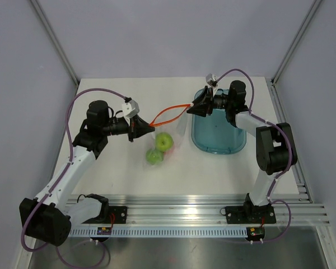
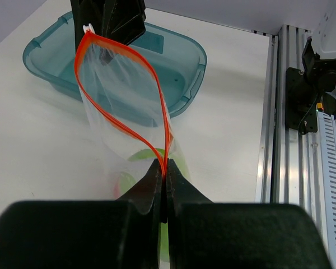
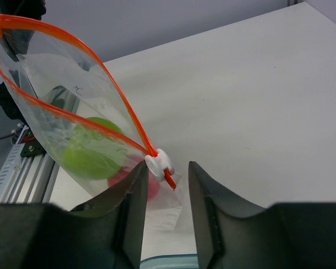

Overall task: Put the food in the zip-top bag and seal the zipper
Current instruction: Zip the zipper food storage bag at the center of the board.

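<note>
Your left gripper (image 2: 165, 171) has its jaws closed tight on one end of the zipper (image 1: 168, 111). At the other end, your right gripper (image 3: 167, 165) has its jaws partly apart. The white slider (image 3: 158, 162) sits between them, against one finger and clear of the other.

The zip-top bag (image 1: 176, 131) hangs between the two grippers. Its mouth gapes in a wide loop and its lower part sags to the worktop (image 1: 112, 174).

One teal tray (image 1: 197, 147) lies just beside the bag on its right. Your right gripper hangs over the tray's far-left corner, so the tray's rim is close under that arm. On the left side the worktop around the bag is bare white. The aluminium rail (image 1: 213, 202) runs along the near edge, well apart from the bag.

There are three fruits, all inside the bag:
- Two are green apples, one (image 1: 164, 141) above the other (image 1: 154, 156) in the top view.
- One is a red fruit (image 3: 123, 176), seen through the plastic beside them in the right wrist view.
</note>
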### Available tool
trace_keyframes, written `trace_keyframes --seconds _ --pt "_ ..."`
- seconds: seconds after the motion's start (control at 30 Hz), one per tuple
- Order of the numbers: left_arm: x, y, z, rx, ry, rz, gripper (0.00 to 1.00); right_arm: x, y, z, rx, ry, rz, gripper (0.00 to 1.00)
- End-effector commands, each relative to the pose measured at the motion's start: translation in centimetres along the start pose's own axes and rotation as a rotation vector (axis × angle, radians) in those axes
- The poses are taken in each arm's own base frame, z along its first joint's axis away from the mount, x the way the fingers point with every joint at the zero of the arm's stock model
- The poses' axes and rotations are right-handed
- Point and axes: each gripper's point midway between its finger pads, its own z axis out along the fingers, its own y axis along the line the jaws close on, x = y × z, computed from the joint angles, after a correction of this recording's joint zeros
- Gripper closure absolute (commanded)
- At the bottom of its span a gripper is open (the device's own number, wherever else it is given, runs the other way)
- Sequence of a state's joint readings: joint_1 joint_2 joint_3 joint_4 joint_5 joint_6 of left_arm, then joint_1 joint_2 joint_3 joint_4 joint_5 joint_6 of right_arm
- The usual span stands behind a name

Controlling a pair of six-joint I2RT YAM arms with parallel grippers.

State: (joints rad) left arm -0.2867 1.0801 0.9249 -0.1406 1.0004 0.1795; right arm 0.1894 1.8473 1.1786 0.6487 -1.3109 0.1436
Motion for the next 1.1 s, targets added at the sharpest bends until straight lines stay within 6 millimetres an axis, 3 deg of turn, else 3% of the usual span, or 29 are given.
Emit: trace_keyframes --seconds 0.0,0.13,0.2,0.7,0.73,0.77,0.8,0.87,0.9,1.07 --pt "-2.6 0.1 -0.2 0.012 -0.047 0.075 1.0 -1.2 0.5 0.2 -0.008 -0.032 -0.054 0.61" --pt "-2.4 0.3 -0.3 -0.002 -0.035 0.077 1.0 -1.5 1.3 -0.1 -0.001 -0.06 -0.064 0.81" --pt "-2.3 0.5 -0.3 -0.011 -0.031 0.075 1.0 -1.7 1.8 0.0 -0.01 -0.071 -0.03 1.0" --pt "-2.5 3.3 -0.4 -0.115 0.001 0.096 0.98 -3.6 5.2 -1.3 0.096 -0.192 -0.066 1.0" --pt "-2.5 3.6 -0.5 -0.124 0.009 0.09 0.95 -2.8 4.9 -1.1 0.12 -0.166 -0.013 1.0" --pt "-2.4 3.9 -0.4 -0.125 0.018 0.089 0.75 -3.4 5.4 -1.1 0.133 -0.161 -0.037 1.0" --pt "-3.2 4.0 -0.5 -0.123 0.014 0.098 0.63 -2.2 5.0 -1.1 0.164 -0.113 -0.029 1.0" --pt "-3.2 4.1 -0.7 -0.115 0.039 0.091 0.3 -2.5 5.2 -0.7 0.218 -0.074 -0.064 1.0" --pt "-3.4 4.3 -0.9 -0.126 0.046 0.092 0.25 -2.1 5.1 -0.6 0.231 -0.033 -0.135 1.0" --pt "-5.3 6.1 -2.7 -0.264 0.051 0.095 0.06 0.0 4.8 -0.2 0.262 0.093 -0.036 1.0"
